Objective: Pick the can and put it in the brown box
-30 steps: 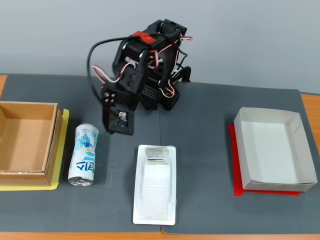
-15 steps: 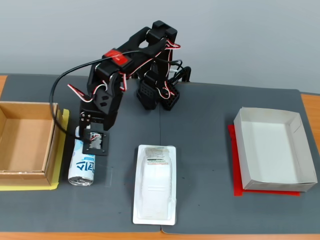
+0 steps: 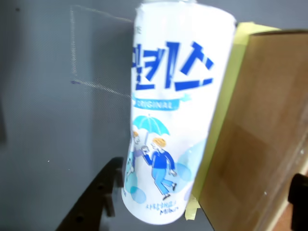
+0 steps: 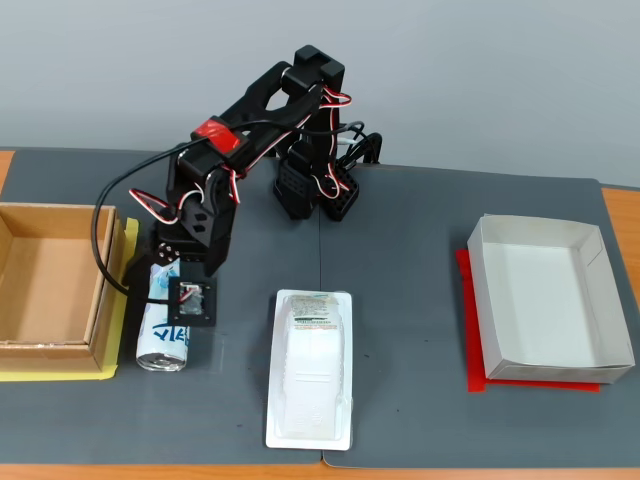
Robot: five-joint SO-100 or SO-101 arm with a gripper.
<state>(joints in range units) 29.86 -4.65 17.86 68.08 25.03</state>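
Since my pincer (image 4: 172,318) hangs spread over the can (image 4: 165,335), one dark finger (image 3: 98,202) low on its left in the wrist view and the other barely showing at the right edge, I'd drop straight down to straddle the can's middle, then close across its round body so it can't roll toward the brown box (image 4: 52,285). The can lies on its side on the grey tabletop (image 4: 400,300), just beside the box's wall: slim, white, dark blue lettering, light-blue umbrella cartoon, silver end nearest the fixed view's camera.
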